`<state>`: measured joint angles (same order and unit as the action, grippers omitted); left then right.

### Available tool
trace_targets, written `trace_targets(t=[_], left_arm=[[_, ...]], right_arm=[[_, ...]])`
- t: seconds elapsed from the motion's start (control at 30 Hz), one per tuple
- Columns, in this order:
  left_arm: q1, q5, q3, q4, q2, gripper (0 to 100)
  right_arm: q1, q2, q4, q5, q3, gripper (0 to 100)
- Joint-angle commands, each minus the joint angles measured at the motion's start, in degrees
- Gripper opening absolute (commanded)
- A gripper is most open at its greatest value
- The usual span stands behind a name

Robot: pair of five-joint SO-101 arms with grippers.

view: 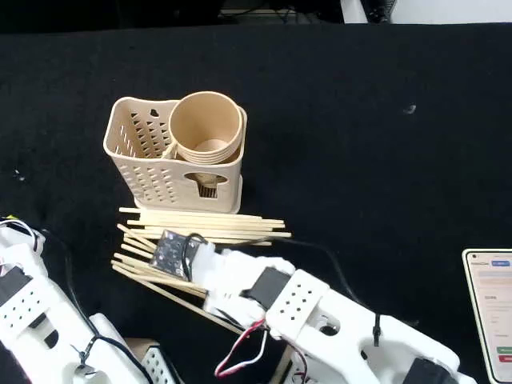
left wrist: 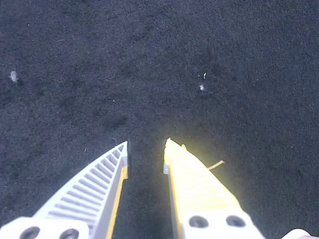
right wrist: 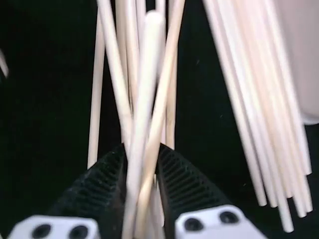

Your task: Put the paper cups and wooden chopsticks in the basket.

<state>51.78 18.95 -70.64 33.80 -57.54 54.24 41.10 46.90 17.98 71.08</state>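
Observation:
A beige slotted basket (view: 152, 172) stands upright on the black cloth, with stacked paper cups (view: 206, 126) inside its right half. Wooden chopsticks (view: 208, 225) lie in a row just in front of the basket, and a looser bunch (view: 140, 268) is fanned out nearer me. My right gripper (view: 172, 252) is down on this loose bunch. In the right wrist view it (right wrist: 142, 149) is shut on a few chopsticks (right wrist: 144, 89) that run between its black fingers. My left gripper (left wrist: 145, 147) hangs open over bare black cloth with nothing between its fingers.
The left arm's white body (view: 36, 312) sits at the near left corner. A phone (view: 490, 308) lies at the table's right edge. Black cloth (view: 384, 144) covers the table behind and right of the basket.

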Motion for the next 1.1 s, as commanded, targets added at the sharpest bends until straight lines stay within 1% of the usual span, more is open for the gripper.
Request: trace_targets(t=[0.0, 0.03, 0.07, 0.23, 0.47, 0.57, 0.7, 0.87, 1.0, 1.07], left_arm=[[0.0, 0.2, 1.3, -1.0, -0.9, 13], [0.0, 0.2, 1.3, -1.0, -0.9, 13], [0.0, 0.2, 1.3, -1.0, -0.9, 13], [0.0, 0.2, 1.3, -1.0, -0.9, 13], [0.0, 0.2, 1.2, -1.0, -0.9, 13], [0.0, 0.2, 1.2, -1.0, -0.9, 13], [0.0, 0.2, 1.2, -1.0, -0.9, 13], [0.0, 0.2, 1.2, -1.0, -0.9, 13], [0.0, 0.2, 1.2, -1.0, -0.9, 13], [0.0, 0.2, 1.3, -1.0, -0.9, 13]], right_arm=[[-0.7, 2.0, 0.5, 0.4, 1.1, 17.2], [-0.7, 2.0, 0.5, 0.4, 1.3, 20.3], [-0.7, 2.0, 0.4, 0.4, 1.3, 21.1], [-0.7, 1.9, -3.1, 0.4, 1.8, 12.3], [-0.7, 1.9, -6.3, 0.4, 1.3, 11.7], [-0.7, 1.9, -6.0, 0.4, -0.3, 10.9], [-0.1, 1.9, -5.8, 0.4, -1.7, 0.8], [5.8, 1.9, -5.7, 0.0, -1.6, 3.8], [6.2, 0.2, -4.0, 0.0, -1.6, 17.8], [5.5, -2.9, -4.3, 0.3, -1.9, 20.7]])
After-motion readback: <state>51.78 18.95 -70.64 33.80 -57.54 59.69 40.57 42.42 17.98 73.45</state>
